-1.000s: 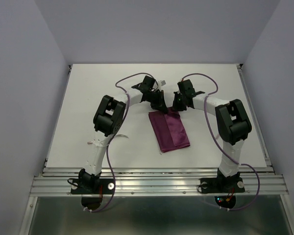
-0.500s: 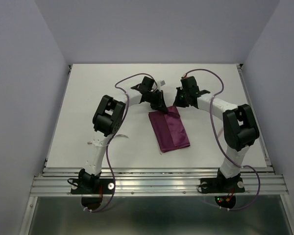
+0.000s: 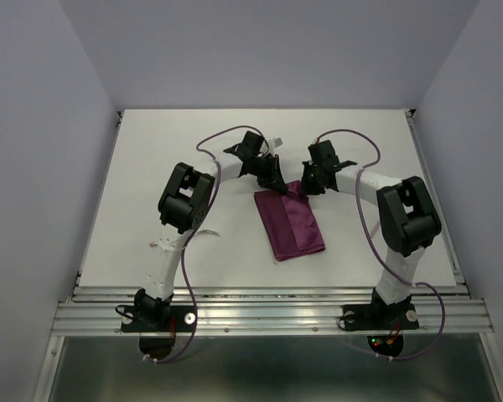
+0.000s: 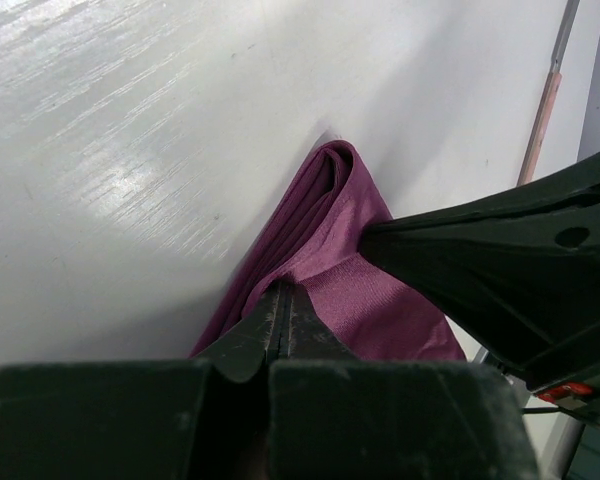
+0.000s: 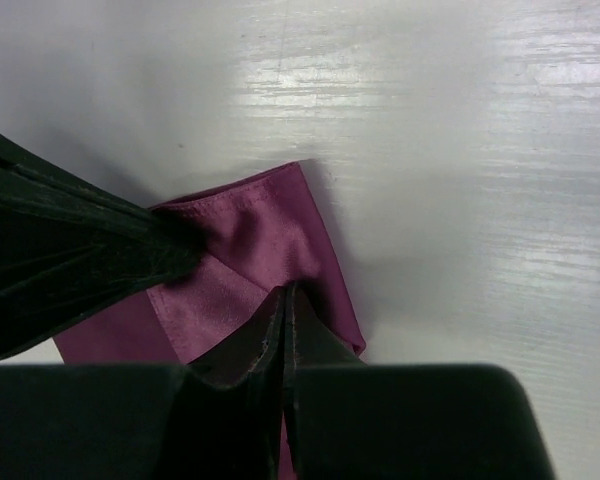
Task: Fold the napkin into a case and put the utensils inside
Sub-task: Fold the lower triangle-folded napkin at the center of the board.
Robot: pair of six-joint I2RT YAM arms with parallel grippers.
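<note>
The burgundy napkin [image 3: 292, 228] lies folded into a broad rectangle at the table's middle. My left gripper [image 3: 278, 186] is shut at the middle of its far edge. In the left wrist view the cloth [image 4: 380, 300] rises in a ridge up to the gripper's closed tips [image 4: 282, 287]. My right gripper [image 3: 308, 186] is shut at the far right corner, its tips [image 5: 288, 290] resting on the napkin [image 5: 250, 240] with some cloth seen between them. One utensil [image 4: 543, 105], with a pinkish handle and a metal end, lies on the table beyond the napkin. In the top view thin pale pieces [image 3: 159, 244] show beside the left arm.
The white table [image 3: 151, 167] is boxed in by pale walls at the left, right and back. A metal rail [image 3: 268, 314] runs along the near edge and carries both arm bases. Purple cables [image 3: 352, 134] loop above each forearm.
My right gripper drew back from the napkin's far right corner, then came down onto it again, shut throughout. The left gripper and the napkin stayed where they were.
</note>
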